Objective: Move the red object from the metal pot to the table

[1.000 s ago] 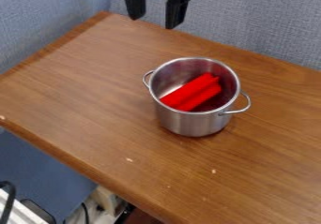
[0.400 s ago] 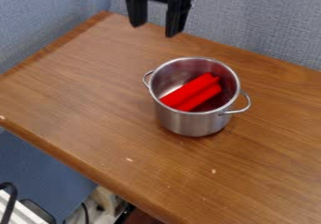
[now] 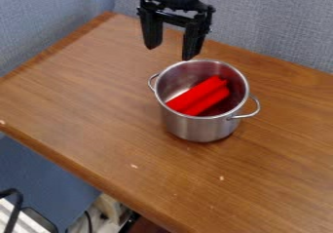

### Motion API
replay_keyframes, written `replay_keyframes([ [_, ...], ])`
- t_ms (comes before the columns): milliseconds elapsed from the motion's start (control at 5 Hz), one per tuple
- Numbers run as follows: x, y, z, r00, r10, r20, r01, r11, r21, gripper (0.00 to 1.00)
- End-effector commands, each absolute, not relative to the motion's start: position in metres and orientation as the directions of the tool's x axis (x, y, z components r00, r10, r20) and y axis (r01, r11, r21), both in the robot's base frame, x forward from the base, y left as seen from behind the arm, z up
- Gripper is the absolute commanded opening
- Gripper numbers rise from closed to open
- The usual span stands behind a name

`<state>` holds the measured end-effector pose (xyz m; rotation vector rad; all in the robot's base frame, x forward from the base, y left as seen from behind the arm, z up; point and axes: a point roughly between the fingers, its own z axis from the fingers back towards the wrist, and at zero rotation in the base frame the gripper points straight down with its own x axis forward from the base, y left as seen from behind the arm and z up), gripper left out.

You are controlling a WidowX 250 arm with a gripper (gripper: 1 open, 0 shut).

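gripper [image 3: 174,42] just dropped toward the metal pot [image 3: 202,110], fingers wide open and empty, red block [image 3: 203,96] not grabbed yet

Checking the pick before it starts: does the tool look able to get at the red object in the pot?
Probably yes. The tool is open, pointing down, above the metal pot; the red object lies uncovered inside.

One red object [image 3: 202,97], one metal pot [image 3: 202,118], one table [image 3: 92,100].
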<state>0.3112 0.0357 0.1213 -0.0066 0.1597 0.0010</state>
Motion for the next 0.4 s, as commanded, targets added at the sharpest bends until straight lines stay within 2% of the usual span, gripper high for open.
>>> replay_keyframes([
  [0, 0.3136, 0.0374, 0.138, 0.995, 0.049, -0.083, -0.049, 0.999, 0.009, 1.0],
  [200, 0.3201, 0.0322, 0.1478, 0.998, 0.001, -0.065, -0.001, 1.0, 0.009, 1.0],
])
